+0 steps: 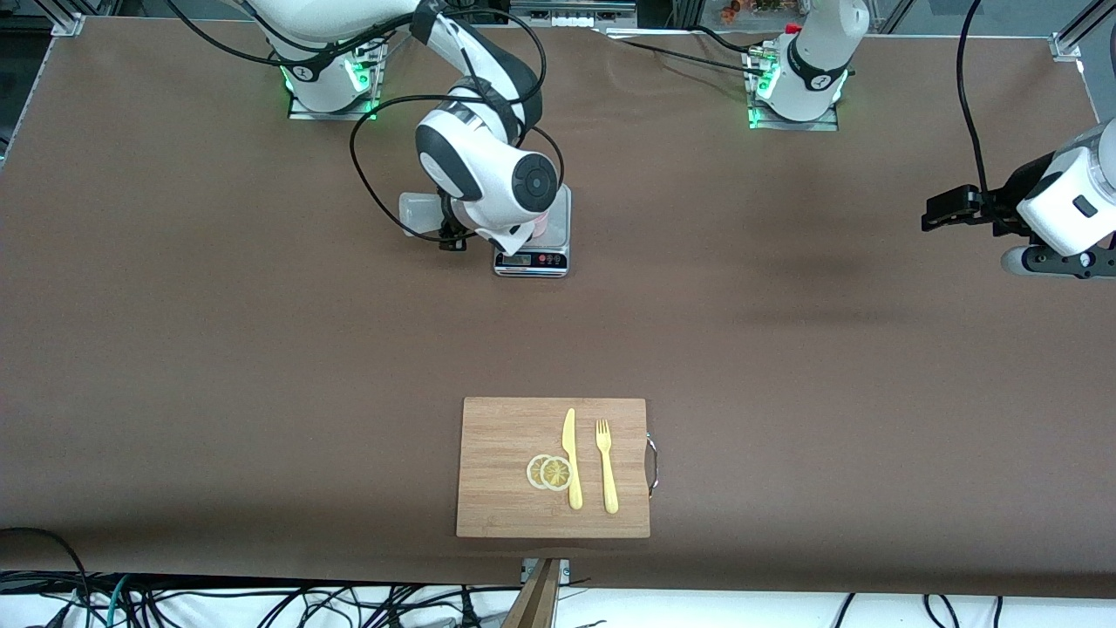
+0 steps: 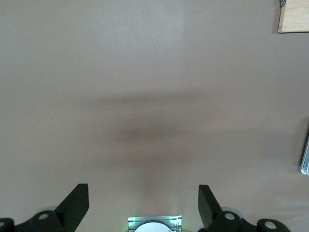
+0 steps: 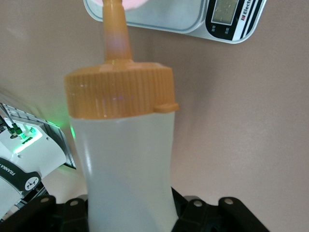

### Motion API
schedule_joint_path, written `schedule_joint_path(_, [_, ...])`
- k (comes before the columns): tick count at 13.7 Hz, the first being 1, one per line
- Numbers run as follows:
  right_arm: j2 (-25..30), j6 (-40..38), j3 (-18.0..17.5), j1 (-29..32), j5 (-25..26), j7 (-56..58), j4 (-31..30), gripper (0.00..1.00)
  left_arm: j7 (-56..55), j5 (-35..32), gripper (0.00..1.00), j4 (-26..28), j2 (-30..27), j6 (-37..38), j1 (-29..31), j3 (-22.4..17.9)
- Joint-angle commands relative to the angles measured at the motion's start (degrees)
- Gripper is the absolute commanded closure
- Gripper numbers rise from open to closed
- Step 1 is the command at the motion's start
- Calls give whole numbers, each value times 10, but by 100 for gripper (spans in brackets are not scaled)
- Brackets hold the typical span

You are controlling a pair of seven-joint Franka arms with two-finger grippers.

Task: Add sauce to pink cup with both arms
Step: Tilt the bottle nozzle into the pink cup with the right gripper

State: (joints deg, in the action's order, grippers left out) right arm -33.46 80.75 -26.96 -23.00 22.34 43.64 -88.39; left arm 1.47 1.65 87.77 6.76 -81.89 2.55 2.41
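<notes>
Bright, even light — soft shadows on table [image 1: 785, 349]; close bottle [image 3: 125, 154] blurred.

Scale [image 1: 533, 253] (arm-crowded), cutting board [image 1: 506, 488] obstacles

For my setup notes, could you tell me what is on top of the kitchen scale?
A pink cup stands on the scale, only its edge showing. The right arm and its tilted sauce bottle cover the rest, so its contents cannot be seen.

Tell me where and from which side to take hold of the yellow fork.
Grip the fork across its slim handle, coming straight down from above. It lies flat on the cutting board, lengthwise beside the knife, so only a top pinch across its narrow width looks workable.
</notes>
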Motion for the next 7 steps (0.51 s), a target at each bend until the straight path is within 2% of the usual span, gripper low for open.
schedule_joint_path(1, [7, -31, -7, -22, 38, -30, 12, 100, 13, -4, 0, -21, 10, 13, 4, 1])
schedule_joint_path(7, [6, -31, -7, -31, 44, -34, 12, 100, 13, -4, 0, -21, 10, 13, 4, 1])
